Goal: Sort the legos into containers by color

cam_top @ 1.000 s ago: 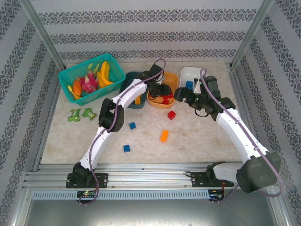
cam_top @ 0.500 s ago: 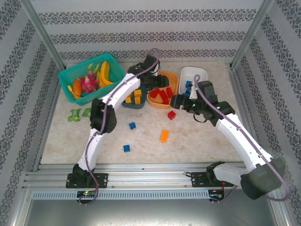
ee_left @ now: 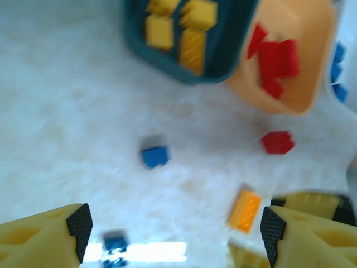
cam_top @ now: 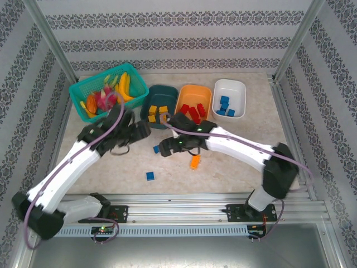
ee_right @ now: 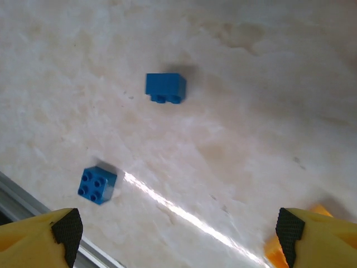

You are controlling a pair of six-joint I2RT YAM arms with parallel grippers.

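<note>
Small blue studded plastic brick, upper centre: likely rigid, light, slick; pinch flat sides. Left fingers and right fingers spread, empty.

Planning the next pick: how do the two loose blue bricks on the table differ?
The rear blue brick lies tipped, studs facing sideways; the front blue brick sits studs-up, four showing. The front one is nearer the metal rail than the rear one. Both are blue and lie loose.

Striped damask wallpaper walls, pale marble-look tabletop, aluminium corner posts, front rail.
</note>
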